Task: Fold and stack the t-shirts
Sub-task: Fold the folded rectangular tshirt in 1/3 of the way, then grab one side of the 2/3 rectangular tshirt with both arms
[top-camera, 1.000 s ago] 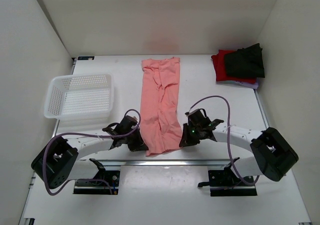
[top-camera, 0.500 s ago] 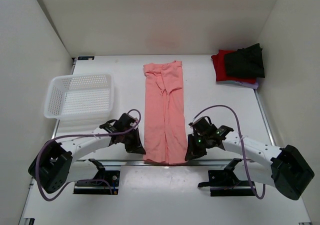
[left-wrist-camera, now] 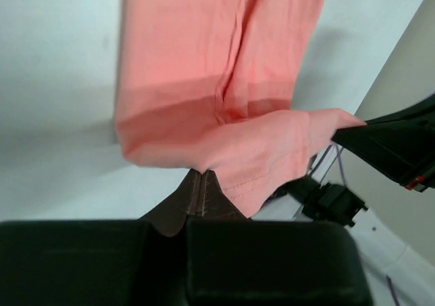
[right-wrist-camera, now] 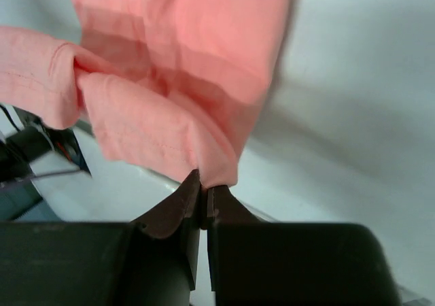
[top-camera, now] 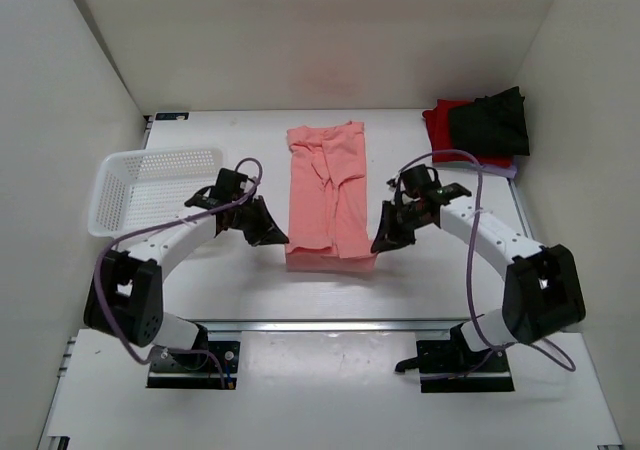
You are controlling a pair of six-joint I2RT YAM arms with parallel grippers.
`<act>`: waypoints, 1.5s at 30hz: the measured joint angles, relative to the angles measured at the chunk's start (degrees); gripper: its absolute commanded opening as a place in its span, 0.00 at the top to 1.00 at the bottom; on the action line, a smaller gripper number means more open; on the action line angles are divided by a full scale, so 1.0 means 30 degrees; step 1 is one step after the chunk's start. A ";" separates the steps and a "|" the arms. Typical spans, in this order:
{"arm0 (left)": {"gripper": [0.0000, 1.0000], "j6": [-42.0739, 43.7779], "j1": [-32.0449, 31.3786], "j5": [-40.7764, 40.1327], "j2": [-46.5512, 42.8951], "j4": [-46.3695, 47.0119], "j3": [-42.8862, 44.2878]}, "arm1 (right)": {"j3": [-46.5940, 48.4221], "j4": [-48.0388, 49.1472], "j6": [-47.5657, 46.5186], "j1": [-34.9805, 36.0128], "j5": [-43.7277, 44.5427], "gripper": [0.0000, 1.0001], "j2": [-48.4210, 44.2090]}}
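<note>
Left fingers (left-wrist-camera: 180,207) and right fingers (right-wrist-camera: 170,217) each pinching hem corner of salmon-pink t-shirt (top-camera: 328,185), cloth stretched between.

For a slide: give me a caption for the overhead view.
Left gripper and right gripper pinch the near corners of the doubled-over pink t-shirt.

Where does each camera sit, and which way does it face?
Top external: above and behind the bases, looking down on the white table; both arms show.
Left wrist: on the left arm, looking along the left fingers at the salmon-pink cloth t-shirt.
Right wrist: likewise, past the right fingers.
Shared: both wrist views show its pinched hem.
</note>
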 measured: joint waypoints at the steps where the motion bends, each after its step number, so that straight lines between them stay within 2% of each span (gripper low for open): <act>1: 1.00 0.0131 0.0393 0.0102 0.0612 -0.0015 0.0423 | 0.0678 -0.0080 -0.0270 -0.0488 -0.0051 1.00 0.0568; 6: 1.00 0.0612 0.0743 0.0423 0.3687 0.0219 0.2397 | 0.4189 -0.0437 -0.1421 -0.1472 -0.0087 1.00 0.3985; 16: 1.00 0.0678 0.1945 0.0772 0.8327 0.0539 0.6586 | 1.0418 -0.1749 -0.2696 -0.1974 0.0029 1.00 0.9785; 17: 0.98 0.0663 0.2062 0.0787 0.8714 0.0554 0.7045 | 1.1038 -0.1916 -0.2739 -0.2033 0.0022 1.00 1.0273; 18: 0.83 0.0656 0.2186 0.0831 0.9209 0.0590 0.7665 | 1.1570 -0.1953 -0.2776 -0.2091 0.0022 0.98 1.0717; 20: 0.67 0.0532 0.2382 0.0962 1.0003 0.0962 0.8531 | 1.2480 -0.2076 -0.2703 -0.2310 0.0015 0.88 1.1460; 22: 0.61 0.0029 0.2623 0.1282 1.0571 0.1792 0.8881 | 1.3253 -0.2069 -0.2557 -0.2616 0.0080 0.76 1.1999; 25: 0.62 -0.1297 0.3002 0.1457 1.0826 0.3228 0.8677 | 1.3690 -0.1843 -0.2251 -0.3118 0.0459 0.69 1.2123; 29: 0.62 -0.2841 0.3315 0.1559 1.0717 0.5413 0.8014 | 1.2998 -0.0729 -0.1632 -0.3687 0.0882 0.63 1.1555; 33: 0.62 -0.3708 0.3220 0.1537 0.9857 0.6579 0.6142 | 1.0200 0.0342 -0.1115 -0.4073 0.1129 0.62 0.9755; 36: 0.62 -0.3912 0.2863 0.1421 0.8510 0.6696 0.4313 | 0.7898 0.1115 -0.0896 -0.4109 0.1188 0.59 0.8320; 39: 0.57 -0.3672 0.2273 0.1144 0.6951 0.6470 0.2885 | 0.5311 0.2033 -0.0707 -0.3708 0.1151 0.55 0.6754; 45: 0.55 -0.2033 0.1042 -0.0481 0.4510 0.4962 0.1596 | 0.1734 0.3563 0.0015 -0.1668 0.0911 0.53 0.4911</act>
